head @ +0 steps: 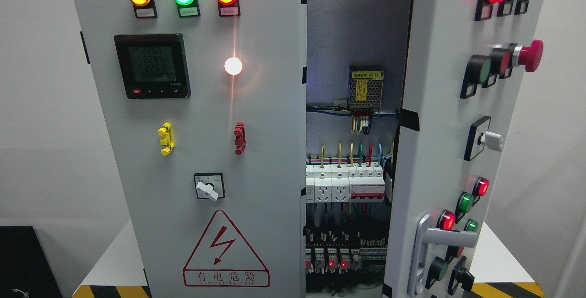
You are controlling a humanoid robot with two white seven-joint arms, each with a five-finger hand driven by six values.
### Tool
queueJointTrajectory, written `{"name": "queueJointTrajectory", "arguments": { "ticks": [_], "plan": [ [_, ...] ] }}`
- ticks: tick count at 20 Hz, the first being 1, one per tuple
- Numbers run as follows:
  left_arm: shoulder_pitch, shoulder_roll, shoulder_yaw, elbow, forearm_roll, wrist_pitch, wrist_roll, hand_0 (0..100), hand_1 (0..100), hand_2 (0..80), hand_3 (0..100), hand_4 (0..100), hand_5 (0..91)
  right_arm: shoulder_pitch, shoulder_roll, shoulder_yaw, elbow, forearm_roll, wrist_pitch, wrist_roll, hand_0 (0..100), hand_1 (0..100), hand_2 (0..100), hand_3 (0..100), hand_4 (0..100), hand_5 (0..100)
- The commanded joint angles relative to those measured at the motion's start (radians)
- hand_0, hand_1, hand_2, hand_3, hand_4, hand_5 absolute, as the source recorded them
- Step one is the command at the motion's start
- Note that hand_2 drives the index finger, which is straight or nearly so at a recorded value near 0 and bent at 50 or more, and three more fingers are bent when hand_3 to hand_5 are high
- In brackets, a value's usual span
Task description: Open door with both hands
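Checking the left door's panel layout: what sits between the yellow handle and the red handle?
In the head view, bare grey panel lies between the yellow handle and the red handle; nothing is mounted there.

You have one view only, from the head camera, so nothing overlaps with another. It looks straight ahead and slightly downward at the electrical cabinet point(192, 151) from close range; the cabinet fills nearly the whole frame. The closed left door faces you squarely, the right door point(439, 151) swings toward you at the right, and the wiring bay point(350, 174) sits centre.
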Motion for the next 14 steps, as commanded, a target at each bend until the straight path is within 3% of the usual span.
{"name": "queueJointTrajectory", "arguments": {
  "ticks": [1,7,14],
  "plan": [
    [0.003,0.007,0.003,-0.001,0.000,-0.002,-0.001,0,0,0.0,0,0,0.0,0.000,0.000,0.003,0.000,-0.025,-0.001,0.000,19,0,0,0,0,0],
    [0.025,0.019,0.000,-0.033,0.000,-0.017,-0.001,0,0,0.0,0,0,0.0,0.000,0.000,0.003,0.000,-0.025,-0.001,0.000,19,0,0,0,0,0],
    [0.200,0.131,-0.008,-0.531,0.000,-0.029,-0.001,0,0,0.0,0,0,0.0,0.000,0.000,0.003,0.000,-0.025,-0.001,0.000,19,0,0,0,0,0]
  ]
}}
